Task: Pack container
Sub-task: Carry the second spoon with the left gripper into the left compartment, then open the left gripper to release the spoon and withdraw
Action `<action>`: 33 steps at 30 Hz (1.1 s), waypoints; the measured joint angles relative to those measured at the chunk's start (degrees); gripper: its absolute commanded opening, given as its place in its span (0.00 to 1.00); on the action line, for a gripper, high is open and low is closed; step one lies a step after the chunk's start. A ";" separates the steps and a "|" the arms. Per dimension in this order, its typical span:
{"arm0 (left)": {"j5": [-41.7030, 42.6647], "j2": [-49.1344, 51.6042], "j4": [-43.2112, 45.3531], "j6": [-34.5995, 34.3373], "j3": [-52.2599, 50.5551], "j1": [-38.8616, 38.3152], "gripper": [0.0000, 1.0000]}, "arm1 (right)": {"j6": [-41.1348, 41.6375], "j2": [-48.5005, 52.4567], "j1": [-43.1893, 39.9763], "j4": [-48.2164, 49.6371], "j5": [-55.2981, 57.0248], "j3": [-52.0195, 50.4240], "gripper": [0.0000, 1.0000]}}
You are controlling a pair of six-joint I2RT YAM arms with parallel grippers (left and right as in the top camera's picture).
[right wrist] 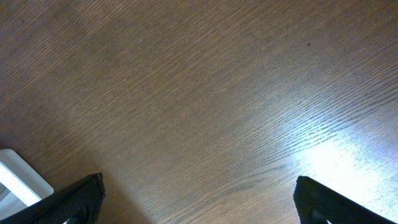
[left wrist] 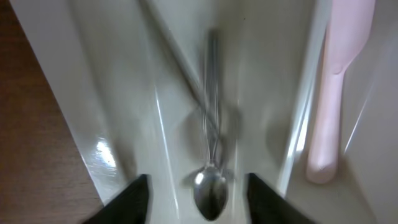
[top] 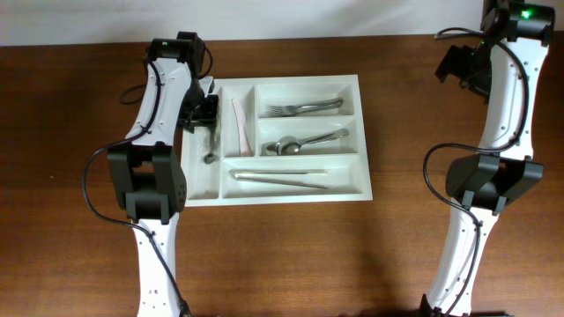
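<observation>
The container (top: 365, 141) sits pretty much mid-table, a bit left of centre, with its long side running left-right and its two narrow upright slots at the left end. The leftmost slot has a small spoon (top: 211, 157) lying lengthwise, bowl toward the near end, with another thin utensil lying across it. The slot just right of it holds a pale pink plastic utensil (top: 239, 123) up at the far end. In the three long compartments on the right, the far one has forks (top: 304, 107), the middle one has spoons (top: 304, 143), and the near one has a couple of long slim metal pieces (top: 282, 179) that I can't name for sure from up here. My left gripper (left wrist: 196, 180) is hanging right over that leftmost slot. On the left wrist cam its fingers (left wrist: 134, 199) are apart, one on each side of the small spoon's bowl and not touching it. The spoon lies on the slot floor, though that view is blurry, so don't hold me to fine detail. The left arm reaches in from the near left and bends over the tray's left edge. My right gripper (right wrist: 199, 199) is way off at the far right, well clear of the tray, with its fingers spread wide and nothing between them, just bare brown wood table (top: 70, 106) underneath.
</observation>
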 measured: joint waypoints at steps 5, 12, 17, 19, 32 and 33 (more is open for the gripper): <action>0.02 0.00 -0.11 -0.24 0.00 -0.04 0.62 | 0.02 0.00 0.00 0.00 0.00 0.00 0.99; 0.92 0.00 -0.04 -0.24 0.00 -0.04 0.63 | -0.02 0.00 0.00 0.00 0.00 0.00 0.99; 1.77 0.00 -0.46 -0.24 0.79 -0.04 0.63 | 0.02 0.00 0.00 0.00 0.00 0.00 0.99; 2.08 0.00 -1.53 -0.24 2.47 -0.04 0.64 | 0.02 0.00 0.00 0.00 0.00 0.00 0.99; 2.08 -6.88 -7.43 -0.15 14.97 -0.04 0.86 | 0.00 0.00 0.00 0.00 0.00 0.00 0.99; 1.73 -8.13 -7.67 -0.20 15.23 -0.04 0.86 | 0.02 0.00 0.00 0.00 0.00 0.00 0.99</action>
